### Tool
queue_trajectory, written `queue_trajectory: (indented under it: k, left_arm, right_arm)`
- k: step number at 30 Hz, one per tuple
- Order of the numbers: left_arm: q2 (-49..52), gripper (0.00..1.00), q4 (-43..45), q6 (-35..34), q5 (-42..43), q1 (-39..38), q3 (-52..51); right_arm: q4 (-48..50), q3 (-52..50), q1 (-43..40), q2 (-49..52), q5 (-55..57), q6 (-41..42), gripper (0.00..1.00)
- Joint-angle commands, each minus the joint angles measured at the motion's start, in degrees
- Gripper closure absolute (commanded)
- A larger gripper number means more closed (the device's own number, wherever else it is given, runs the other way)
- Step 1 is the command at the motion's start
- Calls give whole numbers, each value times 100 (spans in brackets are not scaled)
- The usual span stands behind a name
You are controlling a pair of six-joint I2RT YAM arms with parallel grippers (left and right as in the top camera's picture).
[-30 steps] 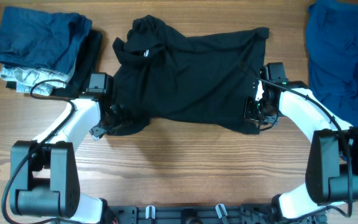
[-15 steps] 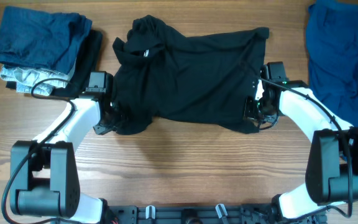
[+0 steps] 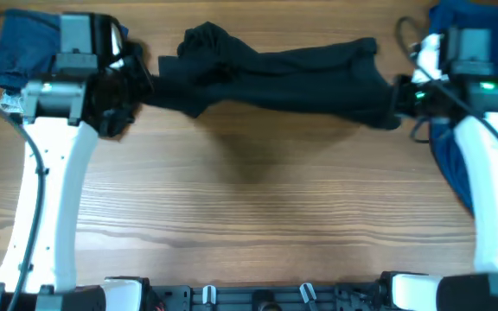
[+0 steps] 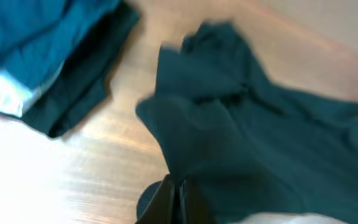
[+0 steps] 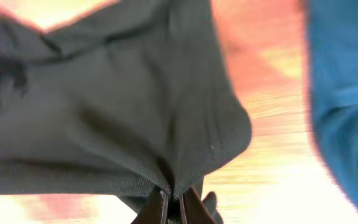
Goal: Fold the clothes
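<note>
- The left pincer [image 4: 176, 198] is clamping tight on one end of the black shirt [image 3: 284, 69]. The right pincer [image 5: 173, 202] is pinching the other end just as tight.
- The shirt is hanging between them in a long band along the far edge of the bench [image 3: 249, 216]. Its bunched part is sitting nearer the left end.
- To do this fold well, I think both arms should be moving together at the same height. They should be pulling the cloth flat, so one edge is landing straight on the other.
- The pile of folded clothes [image 4: 36, 37] is sitting in the far left corner, near the left pincer. A blue cloth [image 5: 347, 93] is lying in the far right corner, so the sides are tight.
- The middle and near edge are giving lots of room.
</note>
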Motion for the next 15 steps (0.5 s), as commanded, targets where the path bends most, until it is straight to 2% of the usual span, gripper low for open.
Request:
queue_trajectory:
  k: [1, 8, 11, 15]
  left_arm:
    - [-201, 96, -42, 133, 0, 13, 435]
    - [-671, 96, -411, 136, 0, 11, 1676]
    - [-1043, 96, -479, 136, -2, 11, 2135]
    - [-1497, 96, -380, 133, -138, 11, 2258]
  right_arm:
    - [-203, 793, -446, -378, 11, -479, 96]
    - [-756, 1943, -514, -728, 173, -833, 96]
    - [-804, 2046, -514, -970, 173, -828, 96]
    - [-713, 2046, -514, -1300, 173, -828, 96]
